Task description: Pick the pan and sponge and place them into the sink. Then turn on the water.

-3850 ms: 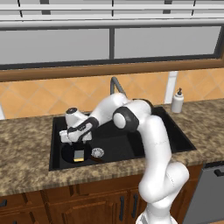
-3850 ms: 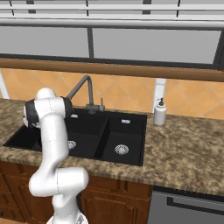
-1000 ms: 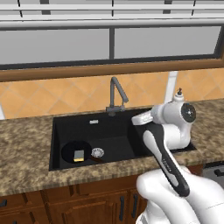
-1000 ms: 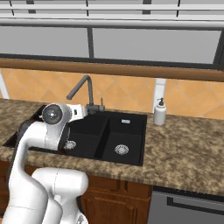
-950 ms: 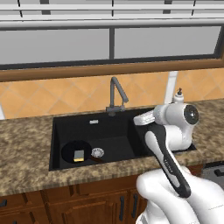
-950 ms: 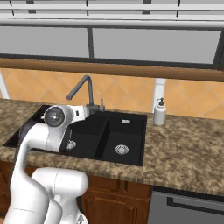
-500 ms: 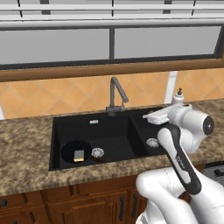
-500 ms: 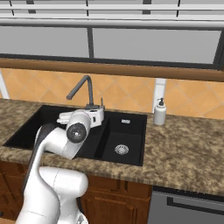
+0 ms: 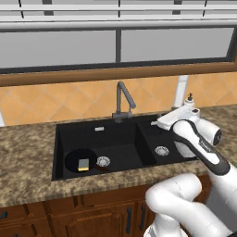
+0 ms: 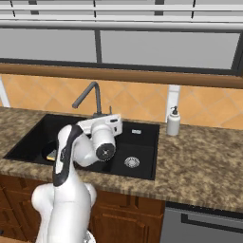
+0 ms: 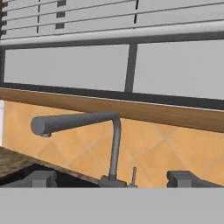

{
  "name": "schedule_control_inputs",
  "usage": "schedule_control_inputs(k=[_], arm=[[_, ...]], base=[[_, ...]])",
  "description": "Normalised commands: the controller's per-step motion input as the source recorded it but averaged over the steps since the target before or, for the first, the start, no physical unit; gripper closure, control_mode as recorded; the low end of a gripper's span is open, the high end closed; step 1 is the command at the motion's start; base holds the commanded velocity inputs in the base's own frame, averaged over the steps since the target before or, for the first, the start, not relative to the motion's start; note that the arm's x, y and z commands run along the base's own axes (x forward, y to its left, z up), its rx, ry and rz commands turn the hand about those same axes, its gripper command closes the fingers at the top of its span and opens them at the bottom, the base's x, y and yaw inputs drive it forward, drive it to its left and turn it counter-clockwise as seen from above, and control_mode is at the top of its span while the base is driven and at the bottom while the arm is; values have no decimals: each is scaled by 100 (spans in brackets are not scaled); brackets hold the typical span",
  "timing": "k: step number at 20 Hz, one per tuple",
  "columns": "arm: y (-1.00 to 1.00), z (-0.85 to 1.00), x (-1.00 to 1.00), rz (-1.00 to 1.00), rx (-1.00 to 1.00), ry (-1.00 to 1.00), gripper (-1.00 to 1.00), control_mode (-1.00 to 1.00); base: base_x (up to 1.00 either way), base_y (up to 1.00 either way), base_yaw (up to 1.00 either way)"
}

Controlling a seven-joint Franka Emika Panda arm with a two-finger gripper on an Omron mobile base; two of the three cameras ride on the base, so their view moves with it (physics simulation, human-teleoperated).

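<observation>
Pan and sponge in the sink, gripper open by the faucet.

Pan (image 9: 79, 160) lies in the sink's (image 9: 60, 152) large basin, at the end far from the faucet (image 9: 121, 99), with the sponge (image 9: 83, 164) resting inside it beside the drain. Gripper (image 11: 111, 178) hangs above the sink just in front of the faucet, facing it, jaws spread wide and empty. Soap bottle (image 10: 173, 122) stands on the tabletop (image 10: 199, 161) beyond the small basin.
</observation>
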Motion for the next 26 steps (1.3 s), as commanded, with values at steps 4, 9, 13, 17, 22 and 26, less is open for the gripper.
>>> schedule_control_inputs(k=[4,9,13,17,22,26], arm=[[-2,-23,60,11,0,-8,-100,-100],[1,-33,67,7,0,-1,-100,-100],[0,-25,61,2,0,0,-100,-100],[1,-19,47,0,0,0,-100,-100],[0,-19,41,0,0,0,-100,-100],[0,-3,44,1,0,0,-100,-100]], base=[[0,0,0],[0,0,0],[0,0,0],[0,0,0],[0,0,0],[0,0,0]])
